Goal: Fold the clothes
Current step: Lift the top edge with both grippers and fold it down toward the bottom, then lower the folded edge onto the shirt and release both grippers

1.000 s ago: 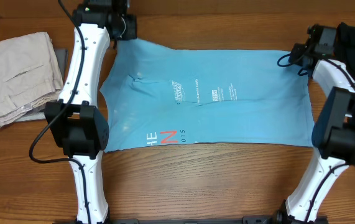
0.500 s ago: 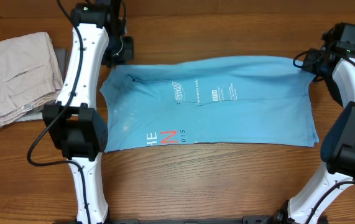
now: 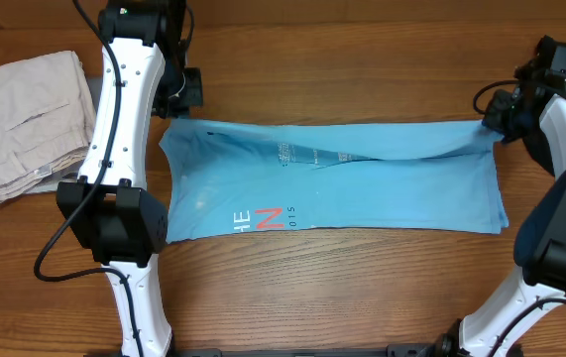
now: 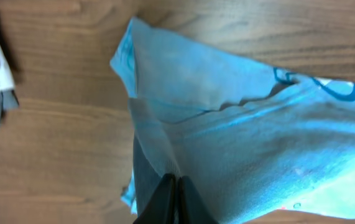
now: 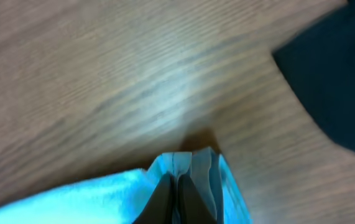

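Roughly midway, I judge: the light blue T-shirt (image 3: 332, 188) lies spread across the middle of the bench (image 3: 312, 297), its far edge raised and doubled partly toward the near hem. The left fingers (image 4: 163, 200) and right fingers (image 5: 162, 198) each pinch a far corner. Laying that edge down and the crosswise folds remain. Khaki trousers (image 3: 27, 119) sit well apart.

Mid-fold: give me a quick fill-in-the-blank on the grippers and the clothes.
The left gripper is ____ on the edge of the T-shirt.
The right gripper pinches light ____ fabric.
The beige trousers lie folded beside the ____ arm.
The shirt's large lettering is white and ____.
Missing: shut; blue; left; red.
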Robot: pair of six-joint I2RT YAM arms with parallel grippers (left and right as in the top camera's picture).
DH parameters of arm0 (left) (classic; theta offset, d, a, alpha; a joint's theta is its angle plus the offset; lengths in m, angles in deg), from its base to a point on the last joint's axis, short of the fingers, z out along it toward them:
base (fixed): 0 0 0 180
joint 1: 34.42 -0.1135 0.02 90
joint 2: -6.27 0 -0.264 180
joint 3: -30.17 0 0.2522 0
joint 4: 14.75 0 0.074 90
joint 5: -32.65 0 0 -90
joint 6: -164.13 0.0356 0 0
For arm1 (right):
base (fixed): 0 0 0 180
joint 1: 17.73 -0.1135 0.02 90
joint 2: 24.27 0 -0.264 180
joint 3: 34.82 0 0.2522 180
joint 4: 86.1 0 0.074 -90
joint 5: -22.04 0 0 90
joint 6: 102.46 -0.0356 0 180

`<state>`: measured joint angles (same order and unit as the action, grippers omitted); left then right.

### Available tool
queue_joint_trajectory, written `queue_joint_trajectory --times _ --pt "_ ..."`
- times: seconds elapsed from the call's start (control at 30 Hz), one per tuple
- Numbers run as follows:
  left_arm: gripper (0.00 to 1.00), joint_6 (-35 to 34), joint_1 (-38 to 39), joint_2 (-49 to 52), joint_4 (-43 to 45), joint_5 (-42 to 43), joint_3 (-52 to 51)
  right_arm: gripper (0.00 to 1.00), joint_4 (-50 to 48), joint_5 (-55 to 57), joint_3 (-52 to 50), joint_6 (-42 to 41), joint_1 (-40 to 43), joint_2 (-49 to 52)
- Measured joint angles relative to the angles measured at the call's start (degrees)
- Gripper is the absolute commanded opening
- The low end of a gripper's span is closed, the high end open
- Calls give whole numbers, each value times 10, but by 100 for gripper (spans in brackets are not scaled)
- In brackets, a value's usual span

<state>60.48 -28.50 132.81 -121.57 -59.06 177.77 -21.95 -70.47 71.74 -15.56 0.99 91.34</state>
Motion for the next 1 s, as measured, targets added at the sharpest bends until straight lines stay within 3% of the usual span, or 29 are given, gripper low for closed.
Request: queue_joint_trajectory --times 0.2,0.57,1.0 --pt "4 -11 0 0 -12 7 -43 4 64 38 0 -30 0 -9" --pt "4 -14 13 0 65 35 -260 4 95 73 -12 -56 0 -9" --pt "4 -14 9 0 41 29 -274 4 124 103 -28 -89 17 -9"
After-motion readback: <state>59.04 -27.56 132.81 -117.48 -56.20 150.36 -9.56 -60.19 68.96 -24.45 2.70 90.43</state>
